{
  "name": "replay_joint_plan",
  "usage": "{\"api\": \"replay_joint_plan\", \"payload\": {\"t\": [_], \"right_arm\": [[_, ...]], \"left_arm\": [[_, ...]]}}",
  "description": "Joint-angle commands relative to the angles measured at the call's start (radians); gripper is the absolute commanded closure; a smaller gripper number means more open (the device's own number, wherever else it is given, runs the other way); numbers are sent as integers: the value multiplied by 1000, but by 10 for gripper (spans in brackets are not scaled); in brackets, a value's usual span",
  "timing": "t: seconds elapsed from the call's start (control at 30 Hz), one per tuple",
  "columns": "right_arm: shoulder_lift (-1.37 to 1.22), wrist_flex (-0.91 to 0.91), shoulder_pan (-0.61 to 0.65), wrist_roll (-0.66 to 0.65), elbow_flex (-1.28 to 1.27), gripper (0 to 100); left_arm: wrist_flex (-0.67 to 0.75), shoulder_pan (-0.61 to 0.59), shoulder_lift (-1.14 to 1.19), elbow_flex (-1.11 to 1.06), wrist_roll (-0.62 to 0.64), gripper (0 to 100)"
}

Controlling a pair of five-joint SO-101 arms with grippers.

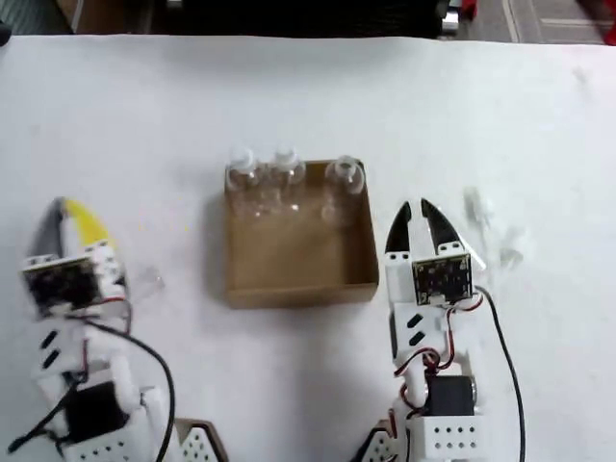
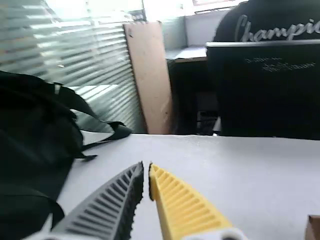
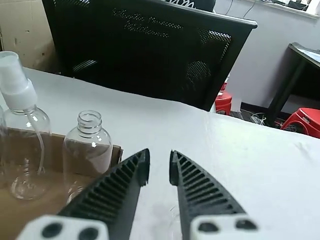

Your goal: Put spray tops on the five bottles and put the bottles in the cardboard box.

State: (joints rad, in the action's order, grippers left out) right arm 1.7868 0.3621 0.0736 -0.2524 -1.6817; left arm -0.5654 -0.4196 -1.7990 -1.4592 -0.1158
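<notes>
The cardboard box [image 1: 298, 265] lies in the middle of the table. Three clear bottles stand along its far wall: two with white spray tops [image 1: 241, 171] [image 1: 286, 166] and one topless bottle [image 1: 344, 179]. In the right wrist view a capped bottle [image 3: 24, 145] and the topless bottle [image 3: 88, 147] stand inside the box [image 3: 116, 150]. My right gripper [image 1: 416, 210] [image 3: 158, 167] sits just right of the box, slightly open and holding nothing. My left gripper [image 1: 63, 206] [image 2: 146, 174] is well left of the box, grey and yellow fingers shut and holding nothing.
Small clear pieces [image 1: 478, 208] [image 1: 510, 254] lie on the white table right of my right gripper; a faint clear piece [image 1: 149, 280] lies near the left arm. A black bag [image 2: 35, 145] sits at the table's left edge. A black chair [image 3: 145, 55] stands beyond the far edge.
</notes>
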Motion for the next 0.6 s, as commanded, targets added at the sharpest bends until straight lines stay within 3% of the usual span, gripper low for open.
{"api": "replay_joint_plan", "payload": {"t": [0.0, 0.37, 0.57], "right_arm": [[13, 8, -4, -17, -9, 945], [13, 7, -22, -17, -9, 945], [13, 7, -22, -17, -9, 945]], "left_arm": [[-110, -39, -1, 132, -115, 976], [-181, -54, 21, 138, -419, 976], [-94, -101, 335, 235, -494, 976]]}}
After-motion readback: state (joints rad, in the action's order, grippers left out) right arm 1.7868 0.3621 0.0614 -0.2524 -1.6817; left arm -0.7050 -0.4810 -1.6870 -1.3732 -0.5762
